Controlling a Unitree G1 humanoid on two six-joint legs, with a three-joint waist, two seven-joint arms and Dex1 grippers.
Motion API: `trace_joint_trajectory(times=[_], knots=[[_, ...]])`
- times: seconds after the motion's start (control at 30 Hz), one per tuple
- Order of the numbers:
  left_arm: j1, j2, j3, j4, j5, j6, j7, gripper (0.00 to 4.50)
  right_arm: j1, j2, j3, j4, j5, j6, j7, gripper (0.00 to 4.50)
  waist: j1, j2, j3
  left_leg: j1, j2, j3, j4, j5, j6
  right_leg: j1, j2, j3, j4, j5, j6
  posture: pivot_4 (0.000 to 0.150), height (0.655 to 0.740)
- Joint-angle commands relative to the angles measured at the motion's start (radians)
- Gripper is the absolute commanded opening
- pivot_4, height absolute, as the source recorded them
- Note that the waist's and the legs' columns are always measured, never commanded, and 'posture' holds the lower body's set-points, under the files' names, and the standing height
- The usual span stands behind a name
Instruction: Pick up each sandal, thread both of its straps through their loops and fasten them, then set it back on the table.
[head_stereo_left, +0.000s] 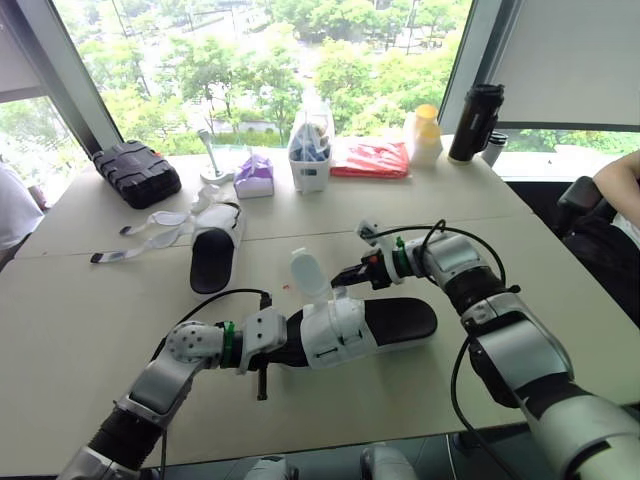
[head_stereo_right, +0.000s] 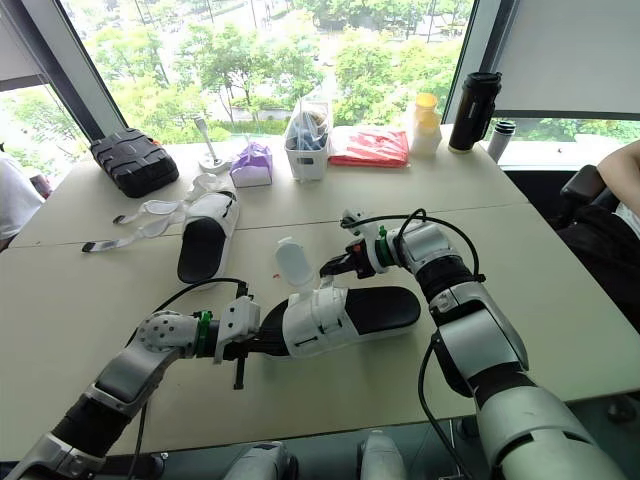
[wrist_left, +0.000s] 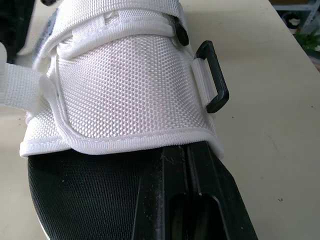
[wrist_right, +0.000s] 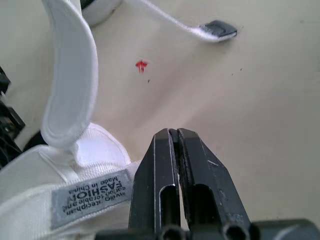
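Left eye view: sandal (head_stereo_left: 385, 322) near table (head_stereo_left: 520, 230) front edge, middle; left gripper (head_stereo_left: 285, 350) pinching its sole end. Right gripper (head_stereo_left: 345, 278) pressed together, empty, beside upright strap (head_stereo_left: 306, 272). Best: spread claw, pinch strap tip, steer it toward black loop (wrist_left: 215, 77), sole held level.

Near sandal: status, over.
Left gripper shut at edge of near sandal. Right gripper shut, empty, beside upright loose strap. Black loop unthreaded. Far sandal lies apart, straps undone.

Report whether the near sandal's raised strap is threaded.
Unthreaded: the strap stands free above the sandal; a black loop sits empty.
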Motion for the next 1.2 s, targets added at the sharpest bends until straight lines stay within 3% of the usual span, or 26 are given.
trace_joint_trajectory(times=[0.03, 0.07, 0.13, 0.43, 0.6, 0.8, 0.9, 1.03, 1.07, 1.2], knots=[[0.061, 0.026, -0.097, 0.101, 0.116, 0.061, 0.005, 0.0, 0.068, -0.064, 0.049, -0.127, -0.068, -0.082, 0.044, 0.04, 0.002, 0.0, 0.0, 0.001, 0.0, 0.0, 0.0, 0.0, 0.0, 0.001, 0.0, 0.0, 0.0, -0.001, 0.001, 0.15, 0.74], [0.06, 0.026, -0.097, 0.102, 0.115, 0.061, 0.005, 0.0, 0.096, -0.081, 0.064, -0.173, -0.077, -0.102, 0.066, 0.65, 0.003, 0.0, 0.0, 0.003, 0.0, -0.001, -0.001, 0.0, 0.0, 0.003, 0.0, 0.0, 0.0, -0.002, 0.004, 0.15, 0.74], [0.056, 0.027, -0.098, 0.104, 0.112, 0.061, 0.006, 0.0, 0.14, -0.111, 0.079, -0.261, -0.087, -0.128, 0.09, 1.35, 0.002, 0.0, 0.0, 0.007, 0.0, -0.003, -0.002, -0.002, 0.002, 0.009, -0.002, -0.001, 0.0, -0.006, 0.009, 0.15, 0.74], [0.04, 0.026, -0.098, 0.118, 0.109, 0.057, 0.004, 0.0, 0.142, -0.099, 0.025, -0.285, -0.147, -0.25, -0.016, 1.35, -0.003, 0.002, -0.003, 0.009, 0.0, -0.005, -0.005, -0.003, 0.005, 0.009, -0.003, 0.0, -0.002, -0.007, 0.01, 0.15, 0.74], [0.036, 0.027, -0.098, 0.123, 0.109, 0.055, 0.004, 0.0, 0.003, -0.055, -0.122, -0.227, -0.034, -0.074, -0.041, 1.35, -0.001, 0.004, -0.002, 0.008, -0.001, -0.006, -0.005, -0.003, 0.005, 0.007, -0.003, 0.001, -0.001, -0.004, 0.005, 0.15, 0.74], [0.036, 0.025, -0.102, 0.123, 0.11, 0.054, 0.005, 0.0, -0.064, -0.046, -0.174, -0.24, 0.067, 0.135, 0.02, 1.35, 0.001, 0.003, -0.003, 0.008, -0.001, -0.009, -0.006, -0.003, 0.005, 0.008, -0.003, -0.001, -0.002, -0.006, 0.002, 0.15, 0.74], [0.036, 0.022, -0.103, 0.123, 0.111, 0.055, 0.007, 0.0, -0.073, -0.04, -0.176, -0.254, 0.109, 0.227, 0.046, 2.27, 0.001, 0.004, -0.002, 0.008, -0.001, -0.008, -0.006, -0.003, 0.005, 0.008, -0.003, -0.001, -0.002, -0.006, 0.002, 0.15, 0.74], [0.037, 0.022, -0.101, 0.122, 0.11, 0.056, 0.01, 0.0, -0.047, -0.034, -0.148, -0.316, 0.133, 0.289, 0.058, 4.23, 0.001, 0.004, -0.002, 0.008, -0.001, -0.009, -0.006, -0.003, 0.005, 0.008, -0.003, -0.001, -0.002, -0.006, 0.003, 0.15, 0.74], [0.039, 0.023, -0.101, 0.118, 0.109, 0.057, 0.011, 0.0, -0.039, -0.033, -0.139, -0.328, 0.135, 0.296, 0.061, 4.46, 0.001, 0.004, -0.002, 0.008, -0.001, -0.009, -0.006, -0.003, 0.005, 0.008, -0.004, -0.001, -0.002, -0.006, 0.003, 0.15, 0.74], [0.047, 0.031, -0.1, 0.113, 0.111, 0.056, 0.01, 0.0, -0.023, -0.02, -0.113, -0.319, 0.141, 0.299, 0.067, 4.46, 0.0, 0.004, -0.002, 0.008, -0.001, -0.009, -0.006, -0.003, 0.005, 0.008, -0.004, -0.001, -0.002, -0.008, 0.006, 0.15, 0.74]])
